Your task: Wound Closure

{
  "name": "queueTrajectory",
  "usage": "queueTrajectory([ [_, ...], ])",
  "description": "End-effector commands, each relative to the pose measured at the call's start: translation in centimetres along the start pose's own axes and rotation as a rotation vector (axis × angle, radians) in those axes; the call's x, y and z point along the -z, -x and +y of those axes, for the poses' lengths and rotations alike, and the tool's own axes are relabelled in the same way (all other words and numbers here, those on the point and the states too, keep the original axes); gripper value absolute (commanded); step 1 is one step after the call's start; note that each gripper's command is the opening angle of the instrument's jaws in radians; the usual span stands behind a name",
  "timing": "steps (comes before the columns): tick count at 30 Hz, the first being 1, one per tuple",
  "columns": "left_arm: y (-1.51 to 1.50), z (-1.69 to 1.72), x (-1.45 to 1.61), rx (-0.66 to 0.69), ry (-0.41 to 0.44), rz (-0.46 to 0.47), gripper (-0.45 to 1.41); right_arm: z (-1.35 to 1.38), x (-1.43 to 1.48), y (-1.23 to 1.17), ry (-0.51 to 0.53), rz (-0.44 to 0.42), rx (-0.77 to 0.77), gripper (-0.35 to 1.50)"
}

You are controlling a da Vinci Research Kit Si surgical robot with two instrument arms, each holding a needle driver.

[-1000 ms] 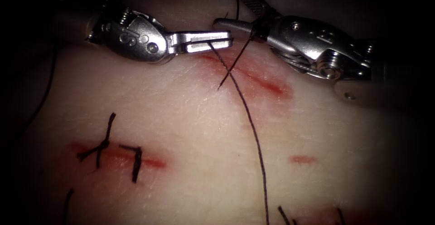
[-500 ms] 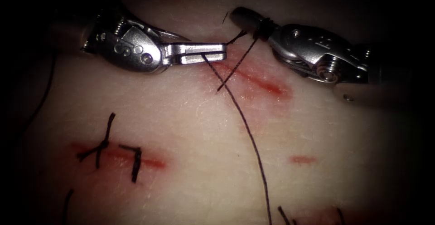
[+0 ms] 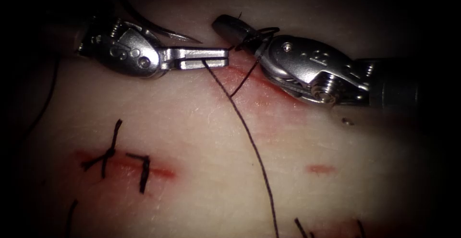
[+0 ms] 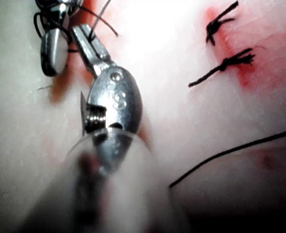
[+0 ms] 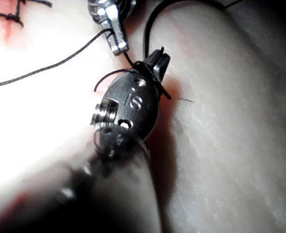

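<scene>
The tissue point(image 3: 201, 137) is pale cream, streaked with red fluid point(image 3: 269, 87) along the cut. Dark, nearly black thread point(image 3: 249, 137) crosses it. Above the cut, both tools are shiny silver steel.

left hand point(image 3: 218, 58) grips thread point(image 3: 249, 137) | needle point(image 3: 168, 31) lies free behind it

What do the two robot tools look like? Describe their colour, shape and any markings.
Both the left tool and right tool have shiny silver metal heads, rounded at the wrist, with screws and stamped markings. Each narrows to slim jaws. The right tool shows coiled cable and a dark shaft.
</scene>
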Motion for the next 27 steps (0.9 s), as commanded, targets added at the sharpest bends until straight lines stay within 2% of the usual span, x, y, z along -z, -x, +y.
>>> queueTrajectory([
  [1, 0.05, -0.02, -0.04, 0.0, -0.004, -0.002, -0.45, -0.03, -0.07, -0.02, 0.018, 0.0, 0.001, -0.35],
  [6, 0.01, -0.13, 0.07, 0.026, -0.023, -0.023, -0.45, -0.1, 0.03, -0.01, 0.061, -0.004, 0.003, -0.35],
  [16, -0.08, -0.59, 0.33, 0.077, -0.07, -0.076, -0.45, -0.41, 0.23, -0.02, 0.125, -0.004, -0.036, -0.35],
  [26, -0.12, -1.17, 0.53, 0.148, -0.103, -0.115, -0.45, -0.49, 0.39, 0.15, 0.122, -0.006, -0.034, -0.35],
  [27, -0.14, -1.38, 0.53, 0.168, -0.112, -0.124, -0.45, -0.52, 0.43, 0.19, 0.121, -0.013, -0.029, -0.35],
])
